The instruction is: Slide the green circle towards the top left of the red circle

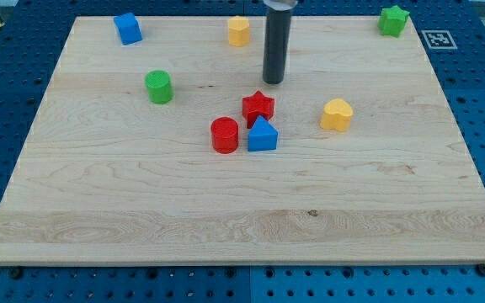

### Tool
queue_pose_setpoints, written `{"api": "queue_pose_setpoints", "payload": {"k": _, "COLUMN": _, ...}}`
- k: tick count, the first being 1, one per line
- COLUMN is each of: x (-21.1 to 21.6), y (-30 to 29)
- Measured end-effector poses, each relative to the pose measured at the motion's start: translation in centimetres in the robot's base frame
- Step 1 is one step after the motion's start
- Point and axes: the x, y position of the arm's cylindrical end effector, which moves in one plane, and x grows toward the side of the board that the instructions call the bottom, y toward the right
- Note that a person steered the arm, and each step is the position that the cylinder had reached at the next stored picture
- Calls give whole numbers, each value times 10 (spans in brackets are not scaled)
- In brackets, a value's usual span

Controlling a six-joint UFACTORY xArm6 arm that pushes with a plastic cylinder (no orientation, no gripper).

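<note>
Nearest the view's bottom, the red circle block (224, 135) sits just left of a blue triangular block (262, 135), the green circle block (158, 87) lies up-left, apart, and my tip (273, 81), a bare gripperless rod, rests above a red star block (258, 107).

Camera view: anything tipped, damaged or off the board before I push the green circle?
Nothing stands out. The green circle sits upright and alone, up-left of the red circle; my tip is above the red star, touching nothing.

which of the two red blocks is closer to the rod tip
The red star, sitting just below my tip. The red circle lies farther off, lower and to the view's left.
</note>
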Motion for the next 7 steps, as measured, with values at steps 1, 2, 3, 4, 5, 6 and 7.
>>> {"api": "queue_pose_setpoints", "payload": {"k": 1, "x": 0, "y": -41}}
{"api": "queue_pose_setpoints", "payload": {"k": 2, "x": -1, "y": -85}}
{"api": "queue_pose_setpoints", "payload": {"k": 3, "x": -8, "y": -133}}
{"api": "queue_pose_setpoints", "payload": {"k": 4, "x": -11, "y": -153}}
{"api": "queue_pose_setpoints", "payload": {"k": 5, "x": -11, "y": -169}}
{"api": "queue_pose_setpoints", "payload": {"k": 6, "x": -11, "y": -192}}
{"api": "queue_pose_setpoints", "payload": {"k": 7, "x": 1, "y": -196}}
